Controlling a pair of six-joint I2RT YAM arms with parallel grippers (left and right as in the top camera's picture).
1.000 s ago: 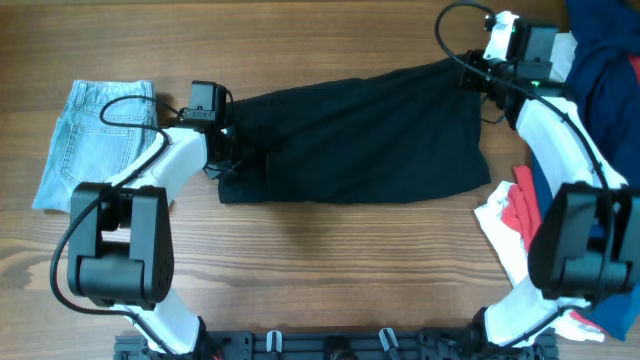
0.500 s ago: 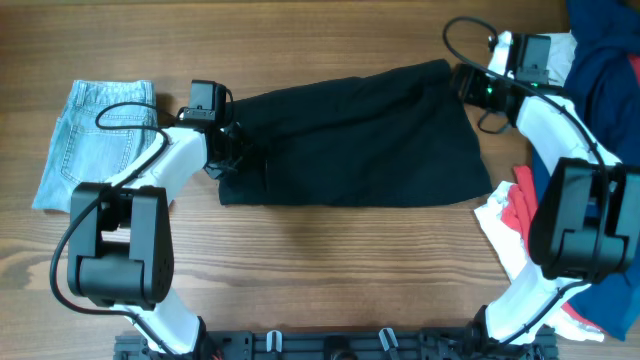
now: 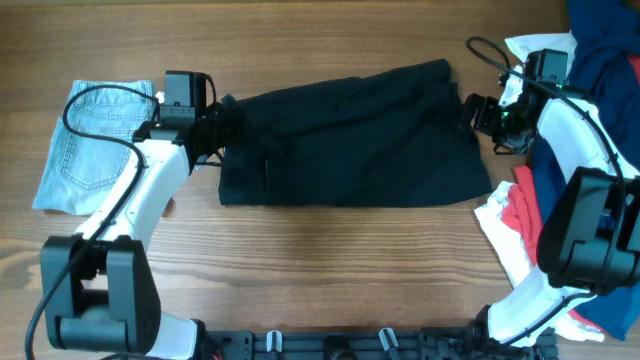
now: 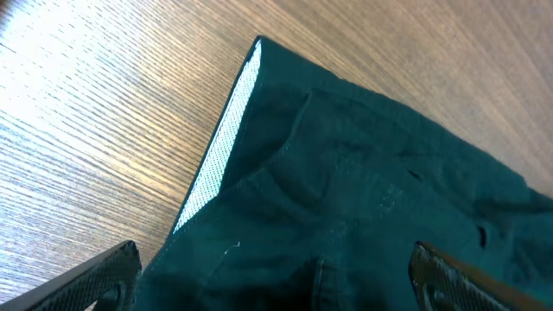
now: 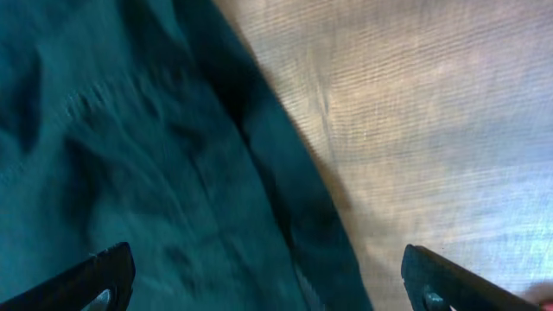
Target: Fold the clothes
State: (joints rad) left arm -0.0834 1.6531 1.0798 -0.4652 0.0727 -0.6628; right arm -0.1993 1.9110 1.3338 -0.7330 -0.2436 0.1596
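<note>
The black garment (image 3: 350,135) lies spread flat across the middle of the table (image 3: 330,270), its long side running left to right and its upper edge slanting up toward the right, with a few soft creases in the cloth. In the left wrist view a pale mesh strip (image 4: 220,147) shows along its left edge. The left gripper (image 4: 275,259) hangs over that end with its jaws wide apart and nothing between them. The right gripper (image 5: 268,259) hovers at the right end, where the hem meets bare wood, and is equally wide open and empty. The step in hand looks like taking hold of the two ends for a fold. To do it well, each gripper should probably come down on an edge and pinch every layer together, mesh included, so none slides loose. Both should then lift evenly, keeping the cloth taut enough to lay one half squarely over the other. The right arm works close to the heap of navy, red and white clothes (image 3: 600,70) and should avoid snagging them. The folded jeans (image 3: 85,140) beyond the left end are best left undisturbed.
</note>
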